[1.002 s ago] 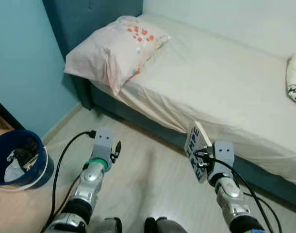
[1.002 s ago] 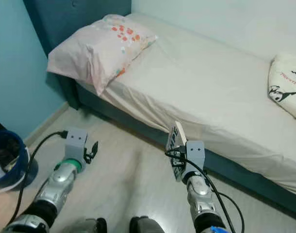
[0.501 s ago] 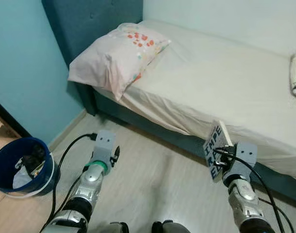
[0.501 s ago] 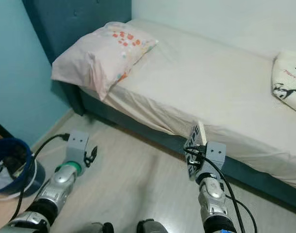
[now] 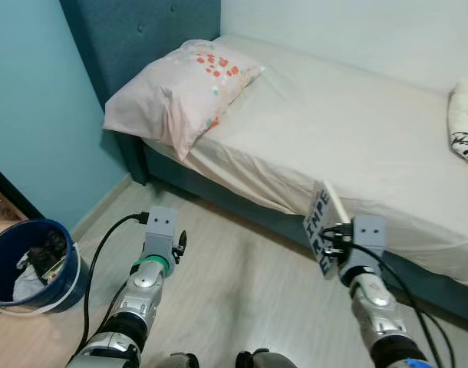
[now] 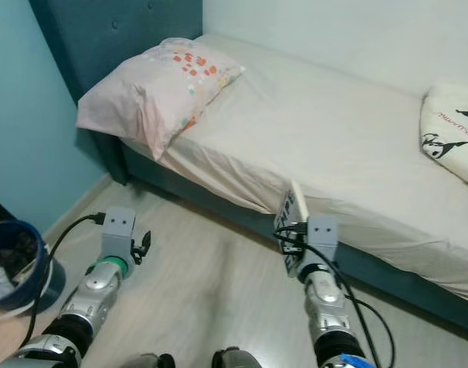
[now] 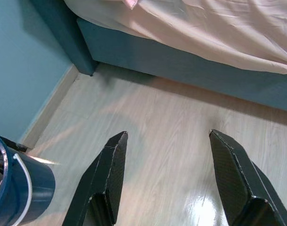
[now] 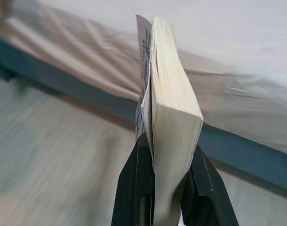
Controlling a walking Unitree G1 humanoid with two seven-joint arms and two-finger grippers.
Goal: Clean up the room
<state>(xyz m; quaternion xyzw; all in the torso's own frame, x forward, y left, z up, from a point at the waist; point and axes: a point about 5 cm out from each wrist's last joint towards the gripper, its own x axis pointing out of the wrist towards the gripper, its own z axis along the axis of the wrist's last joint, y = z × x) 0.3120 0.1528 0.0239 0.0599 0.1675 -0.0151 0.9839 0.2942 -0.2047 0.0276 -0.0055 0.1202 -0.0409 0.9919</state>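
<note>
**Right end effector clamped on book beside bed edge; left end effector spread wide over bare floor**

Right end effector (image 8: 168, 188): fingers closed on the lower end of one thick paperback book with cream page edges and a white cover printed in dark letters (image 5: 319, 224). The book stands roughly upright, held in the air at about 4 o'clock of the head view, just in front of the bed's long edge and above the floor.

Left end effector (image 7: 169, 181): fingers set wide apart with nothing between them, held low over the floor at about 8 o'clock.

Edges and room: the bed with cream sheet and dark teal base (image 5: 349, 123) runs from 11 o'clock to 3 o'clock; its sheet hangs over the side. A teal padded headboard (image 5: 134, 38) and a light blue wall (image 5: 34, 107) close the 9 to 11 o'clock side. The pale wood-look floor (image 5: 242, 284) lies open between the two arms.

Count: one book; two pillows, namely one pink pillow with orange squares (image 5: 176, 88) at the head and one white pillow with black print (image 6: 453, 134) at 2 o'clock; one dark blue bucket holding rubbish (image 5: 27, 261) at 8 o'clock by the wall.
</note>
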